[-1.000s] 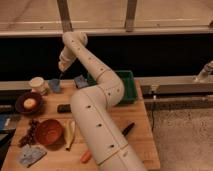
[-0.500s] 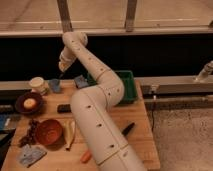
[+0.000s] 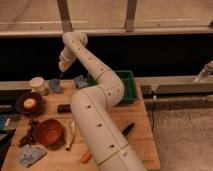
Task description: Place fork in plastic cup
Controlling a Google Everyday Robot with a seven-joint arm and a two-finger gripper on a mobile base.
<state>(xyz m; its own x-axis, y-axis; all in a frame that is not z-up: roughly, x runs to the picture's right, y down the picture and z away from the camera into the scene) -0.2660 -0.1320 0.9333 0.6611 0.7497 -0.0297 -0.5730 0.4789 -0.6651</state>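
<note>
Now my gripper [image 3: 61,70] hangs over the back-left corner of the table [image 3: 137,132], right above the cup [image 3: 54,85].

Largest first: my arm [image 3: 95,105] sweeps up from the near edge and bends back down toward that corner. Behind it sits a green bin [image 3: 127,85], then a dark plate [image 3: 27,103], an orange bowl [image 3: 49,131], a cream cup [image 3: 37,84] just left of the blue-grey cup, a black block [image 3: 64,107]. Smallest, the fork [image 3: 60,76] points down from my fingertips toward the cup; whether my fingers are clamped on it I cannot tell.
</note>
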